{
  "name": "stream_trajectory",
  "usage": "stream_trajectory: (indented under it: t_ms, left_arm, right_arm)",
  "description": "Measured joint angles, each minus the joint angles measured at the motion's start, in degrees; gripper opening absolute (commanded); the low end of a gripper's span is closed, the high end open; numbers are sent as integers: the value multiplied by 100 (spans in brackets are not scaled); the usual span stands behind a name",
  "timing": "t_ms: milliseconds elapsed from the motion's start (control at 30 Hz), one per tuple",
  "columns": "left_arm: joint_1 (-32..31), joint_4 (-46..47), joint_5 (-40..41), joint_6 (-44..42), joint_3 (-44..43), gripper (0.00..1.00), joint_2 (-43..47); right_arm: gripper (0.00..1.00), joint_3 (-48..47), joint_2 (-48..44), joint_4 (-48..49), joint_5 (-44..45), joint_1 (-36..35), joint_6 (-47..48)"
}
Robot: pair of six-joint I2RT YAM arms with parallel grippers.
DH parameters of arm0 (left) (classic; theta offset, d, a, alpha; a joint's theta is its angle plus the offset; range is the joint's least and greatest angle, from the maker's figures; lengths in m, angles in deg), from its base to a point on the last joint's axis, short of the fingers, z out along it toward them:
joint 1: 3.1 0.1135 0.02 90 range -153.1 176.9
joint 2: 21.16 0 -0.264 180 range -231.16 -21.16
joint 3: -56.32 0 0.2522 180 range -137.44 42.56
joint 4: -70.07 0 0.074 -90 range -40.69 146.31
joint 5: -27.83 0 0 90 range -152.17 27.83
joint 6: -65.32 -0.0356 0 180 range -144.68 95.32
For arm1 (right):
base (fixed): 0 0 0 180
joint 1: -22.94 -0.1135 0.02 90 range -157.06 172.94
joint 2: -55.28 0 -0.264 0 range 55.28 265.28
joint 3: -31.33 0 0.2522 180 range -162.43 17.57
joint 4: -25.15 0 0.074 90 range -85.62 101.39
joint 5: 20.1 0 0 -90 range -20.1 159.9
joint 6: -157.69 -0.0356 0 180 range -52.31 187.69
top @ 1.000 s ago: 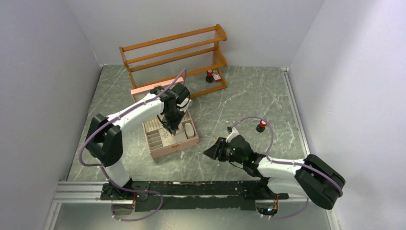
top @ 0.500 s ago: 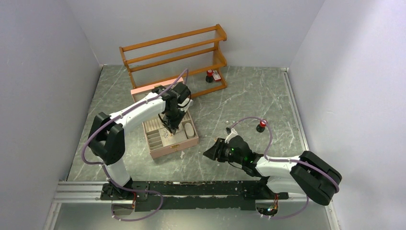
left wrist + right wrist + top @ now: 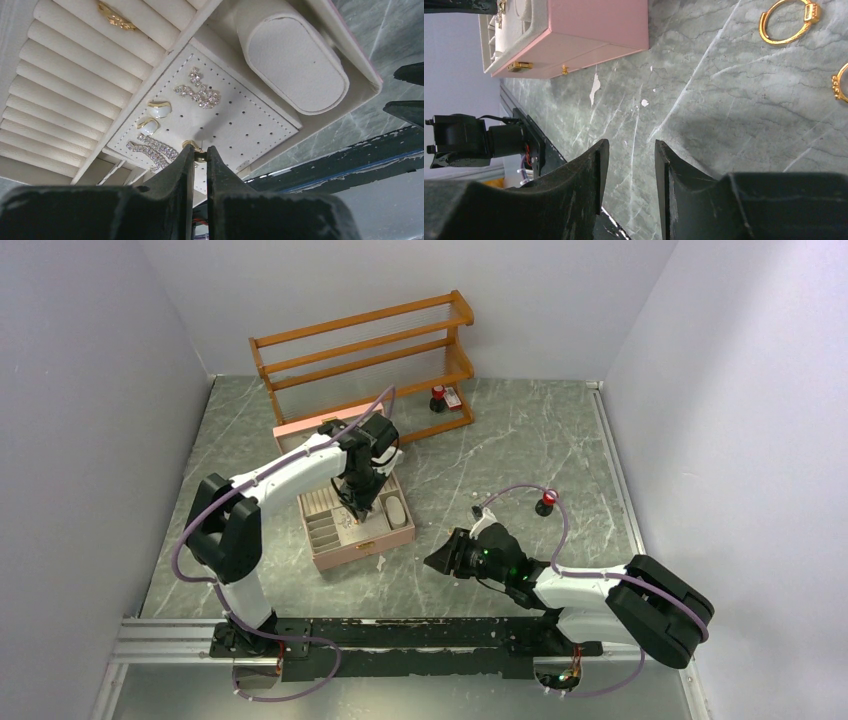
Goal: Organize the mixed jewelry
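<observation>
Gold earring (image 3: 195,148) pinched in the nearly shut left jaws at the box's (image 3: 594,25) pad (image 3: 250,125), beside several earrings (image 3: 200,92) already placed; right jaws half open, empty; rings (image 3: 786,22) lie loose on the surface (image 3: 724,100); partly done, I judge.

pink box (image 3: 594,30), cream dotted pad (image 3: 240,125), gold ring (image 3: 811,11), grey-green veined table (image 3: 734,100), black fingers (image 3: 579,195)
</observation>
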Motion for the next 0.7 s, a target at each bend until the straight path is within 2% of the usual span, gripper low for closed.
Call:
stream_trajectory:
  t_ms: [700]
  left_arm:
    - [-2, 72, -4, -118, 15, 7, -92]
  right_arm:
    - [42, 0, 0, 0, 22, -9, -17]
